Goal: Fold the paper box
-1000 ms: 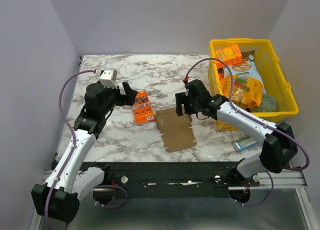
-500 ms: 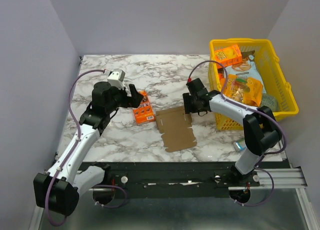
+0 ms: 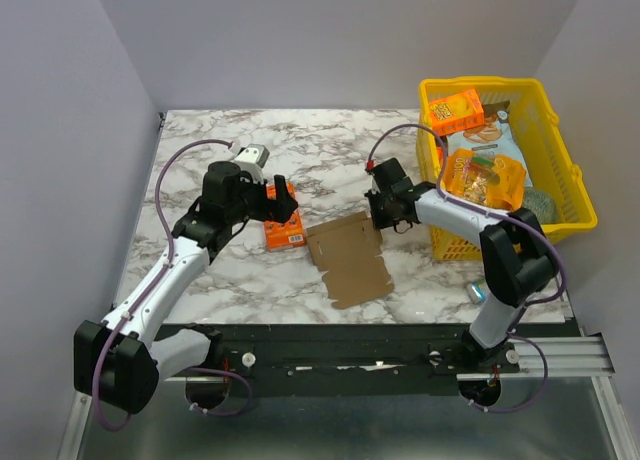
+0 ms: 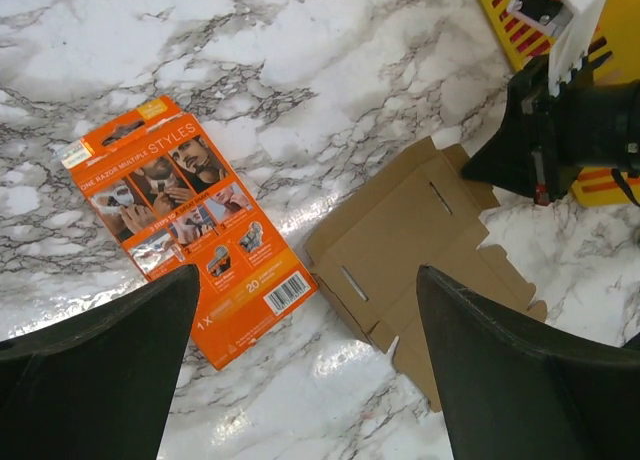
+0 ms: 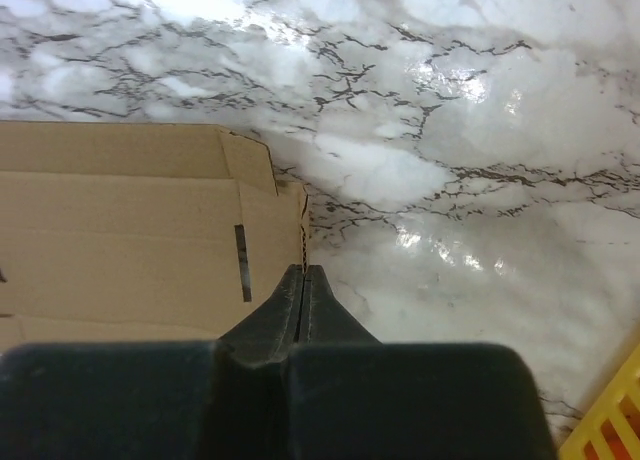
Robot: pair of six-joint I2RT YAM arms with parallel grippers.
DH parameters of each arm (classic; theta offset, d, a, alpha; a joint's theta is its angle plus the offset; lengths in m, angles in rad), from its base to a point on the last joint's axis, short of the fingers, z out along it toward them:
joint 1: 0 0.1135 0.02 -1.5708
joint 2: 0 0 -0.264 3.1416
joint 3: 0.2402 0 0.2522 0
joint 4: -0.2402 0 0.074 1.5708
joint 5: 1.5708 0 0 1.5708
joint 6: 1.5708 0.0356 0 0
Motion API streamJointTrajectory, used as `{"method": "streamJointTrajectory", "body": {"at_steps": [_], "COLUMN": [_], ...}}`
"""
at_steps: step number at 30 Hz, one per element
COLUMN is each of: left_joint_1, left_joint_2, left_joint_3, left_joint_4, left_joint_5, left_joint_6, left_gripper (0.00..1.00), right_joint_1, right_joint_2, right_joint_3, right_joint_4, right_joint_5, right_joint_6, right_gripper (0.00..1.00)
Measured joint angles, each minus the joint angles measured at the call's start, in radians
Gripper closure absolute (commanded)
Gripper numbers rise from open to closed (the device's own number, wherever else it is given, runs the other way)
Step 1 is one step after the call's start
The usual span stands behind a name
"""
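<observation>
One flat, unfolded box [image 3: 348, 260] [image 4: 420, 240] [image 5: 130, 220] lies mid-tabletop [image 3: 230, 270]. The right fingers [image 3: 378, 216] [image 5: 270, 325] are pinched shut on its far right edge. Just left lies an orange carton [image 3: 284, 230] [image 4: 190, 240], touching the box's corner. The left fingers [image 3: 285, 202] [image 4: 100, 380] hover above it, spread wide and holding nothing. A yellow basket [image 3: 575, 170] stands at the right.

On the table [image 3: 330, 140], the paper box [image 3: 348, 260] lies flat between the printed carton [image 3: 285, 232], left, and the basket [image 3: 480, 81], right.
</observation>
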Motion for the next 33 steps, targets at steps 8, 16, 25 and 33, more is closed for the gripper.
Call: {"method": "streamJointTrajectory", "body": {"at_steps": [8, 16, 25, 33], "left_joint_1": [-0.004, -0.005, -0.005, -0.005], "left_joint_2": [-0.011, -0.013, 0.079, 0.121], "left_joint_3": [0.007, 0.007, 0.009, 0.009], "left_joint_4": [-0.019, 0.027, 0.021, 0.043], "left_joint_5": [0.013, 0.159, 0.195, 0.264], "left_joint_6": [0.015, 0.013, -0.002, -0.036], "left_gripper": [0.01, 0.01, 0.11, 0.23], "right_joint_1": [0.011, 0.018, 0.019, 0.019], "right_joint_2": [-0.319, -0.600, -0.774, -0.798], "right_joint_3": [-0.082, -0.161, -0.220, -0.241], "right_joint_4": [-0.008, 0.021, 0.065, 0.099], "right_joint_5": [-0.020, 0.000, 0.001, -0.016], "right_joint_6": [0.025, 0.126, 0.201, 0.231], "right_gripper": [0.99, 0.99, 0.99, 0.99]}}
